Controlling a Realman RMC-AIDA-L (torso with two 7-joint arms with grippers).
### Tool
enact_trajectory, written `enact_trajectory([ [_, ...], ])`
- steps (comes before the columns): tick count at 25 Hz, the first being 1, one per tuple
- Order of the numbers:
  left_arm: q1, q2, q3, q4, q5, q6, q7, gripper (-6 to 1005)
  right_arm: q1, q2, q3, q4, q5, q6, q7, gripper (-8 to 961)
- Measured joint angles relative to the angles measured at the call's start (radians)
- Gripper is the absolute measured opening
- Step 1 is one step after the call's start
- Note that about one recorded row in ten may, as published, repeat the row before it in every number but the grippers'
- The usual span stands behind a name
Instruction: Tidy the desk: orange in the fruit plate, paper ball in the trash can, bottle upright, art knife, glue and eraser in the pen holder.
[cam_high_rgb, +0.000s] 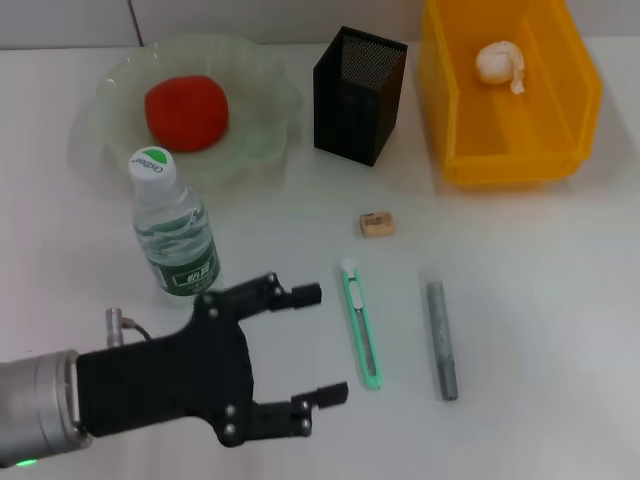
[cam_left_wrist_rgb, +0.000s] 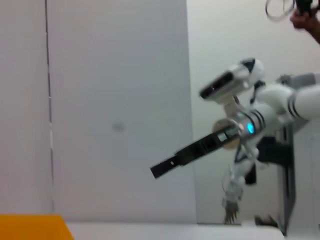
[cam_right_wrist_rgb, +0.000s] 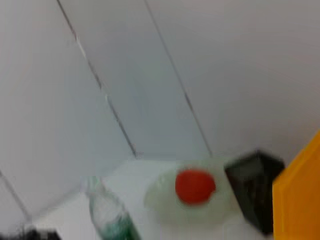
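The orange (cam_high_rgb: 186, 112) lies in the pale green fruit plate (cam_high_rgb: 262, 80) at the back left. Inside the yellow trash can (cam_high_rgb: 500, 155) rests the paper ball (cam_high_rgb: 498, 63). The bottle (cam_high_rgb: 176, 235) stands upright with its white cap on. Between plate and bin is the black mesh pen holder (cam_high_rgb: 358, 95). On the desk (cam_high_rgb: 540, 280) lie the tan eraser (cam_high_rgb: 376, 223), the mint-green art knife (cam_high_rgb: 361, 325) and the grey glue (cam_high_rgb: 441, 340). My left gripper (cam_high_rgb: 320, 345) is open just left of the knife, below the bottle. My right gripper (cam_left_wrist_rgb: 172, 161) shows far off, raised off the desk.
The right wrist view takes in the bottle (cam_right_wrist_rgb: 107, 215), orange (cam_right_wrist_rgb: 195, 186), pen holder (cam_right_wrist_rgb: 252, 192) and a corner of the yellow bin (cam_right_wrist_rgb: 300, 200) from afar. Bare tabletop stretches right of the glue stick.
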Motion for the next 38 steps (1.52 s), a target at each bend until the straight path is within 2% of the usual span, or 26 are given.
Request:
enact_trajectory([
  [2, -0.020, 0.002, -0.008, -0.045, 0.035, -0.011, 0.015, 813, 0.028, 0.003, -0.049, -0.065, -0.092, 0.012, 0.034, 830],
  [3, -0.020, 0.002, -0.008, -0.045, 0.035, -0.011, 0.015, 813, 0.051, 0.005, -0.133, -0.137, -0.164, 0.044, 0.114, 830],
  [4, -0.042, 0.006, -0.031, -0.104, 0.063, -0.013, 0.031, 813, 0.051, 0.005, -0.133, -0.137, -0.164, 0.044, 0.114, 830],
  [5, -0.043, 0.006, -0.034, -0.109, 0.064, -0.012, 0.033, 813, 0.063, 0.006, -0.199, -0.174, -0.189, 0.067, 0.165, 830],
  [6, -0.046, 0.009, -0.065, -0.138, 0.084, -0.007, 0.057, 813, 0.085, 0.003, -0.349, -0.242, -0.227, 0.116, 0.256, 830],
  [7, -0.046, 0.009, -0.065, -0.138, 0.084, -0.007, 0.057, 813, 0.085, 0.003, -0.349, -0.242, -0.227, 0.116, 0.256, 830],
  [8, -0.038, 0.007, -0.089, -0.148, 0.097, -0.007, 0.084, 813, 0.116, 0.001, -0.487, -0.299, -0.278, 0.173, 0.344, 829],
  [9, -0.038, 0.007, -0.089, -0.148, 0.097, -0.007, 0.084, 813, 0.116, 0.001, -0.487, -0.299, -0.278, 0.173, 0.344, 829],
  [12, -0.025, 0.009, -0.111, -0.177, 0.100, -0.015, 0.127, 813, 0.215, -0.003, -0.673, -0.337, -0.419, 0.247, 0.547, 829],
  [13, -0.022, 0.012, -0.133, -0.213, 0.102, -0.011, 0.160, 813, 0.301, -0.003, -0.754, -0.324, -0.519, 0.263, 0.651, 828],
  [14, -0.019, 0.013, -0.146, -0.230, 0.105, -0.001, 0.176, 813, 0.350, -0.002, -0.792, -0.298, -0.560, 0.271, 0.703, 827],
  [15, -0.019, 0.013, -0.146, -0.230, 0.105, -0.001, 0.176, 813, 0.350, -0.002, -0.792, -0.298, -0.560, 0.271, 0.703, 826],
  [16, -0.012, 0.015, -0.161, -0.242, 0.110, 0.012, 0.210, 813, 0.445, -0.001, -0.853, -0.221, -0.601, 0.299, 0.810, 825],
  [17, -0.012, 0.015, -0.161, -0.242, 0.110, 0.012, 0.210, 813, 0.445, -0.001, -0.853, -0.221, -0.601, 0.299, 0.810, 825],
  [18, -0.010, 0.015, -0.165, -0.242, 0.112, 0.011, 0.221, 813, 0.544, -0.002, -0.877, -0.107, -0.607, 0.336, 0.911, 825],
  [19, -0.009, 0.015, -0.169, -0.243, 0.118, 0.007, 0.231, 813, 0.544, -0.002, -0.877, -0.107, -0.607, 0.336, 0.911, 825],
  [21, -0.016, 0.017, -0.187, -0.244, 0.145, -0.001, 0.232, 813, 0.690, -0.002, -0.881, 0.081, -0.609, 0.393, 0.994, 825],
  [22, -0.016, 0.017, -0.187, -0.244, 0.145, -0.001, 0.232, 813, 0.690, -0.002, -0.881, 0.081, -0.609, 0.393, 0.994, 824],
  [23, -0.020, 0.017, -0.198, -0.246, 0.153, -0.003, 0.230, 813, 0.763, 0.000, -0.890, 0.193, -0.609, 0.457, 1.020, 824],
  [24, -0.026, 0.015, -0.214, -0.255, 0.162, -0.006, 0.229, 813, 0.763, 0.000, -0.890, 0.193, -0.609, 0.457, 1.020, 824],
  [28, -0.053, 0.012, -0.242, -0.298, 0.175, -0.011, 0.231, 813, 0.856, 0.004, -0.985, 0.402, -0.609, 0.606, 1.040, 824],
  [30, -0.053, 0.012, -0.242, -0.298, 0.175, -0.011, 0.231, 813, 0.864, 0.005, -0.998, 0.428, -0.608, 0.628, 1.046, 824],
  [31, -0.082, 0.012, -0.253, -0.338, 0.176, -0.019, 0.232, 813, 0.873, 0.008, -1.009, 0.466, -0.601, 0.658, 1.057, 824],
  [35, -0.116, 0.011, -0.258, -0.374, 0.176, -0.042, 0.236, 813, 0.871, 0.010, -1.053, 0.493, -0.563, 0.694, 1.070, 825],
  [36, -0.142, 0.010, -0.251, -0.392, 0.176, -0.074, 0.241, 813, 0.852, 0.011, -1.126, 0.495, -0.510, 0.740, 1.084, 825],
  [38, -0.152, 0.008, -0.242, -0.395, 0.177, -0.085, 0.241, 813, 0.843, 0.011, -1.158, 0.494, -0.484, 0.761, 1.092, 825],
])
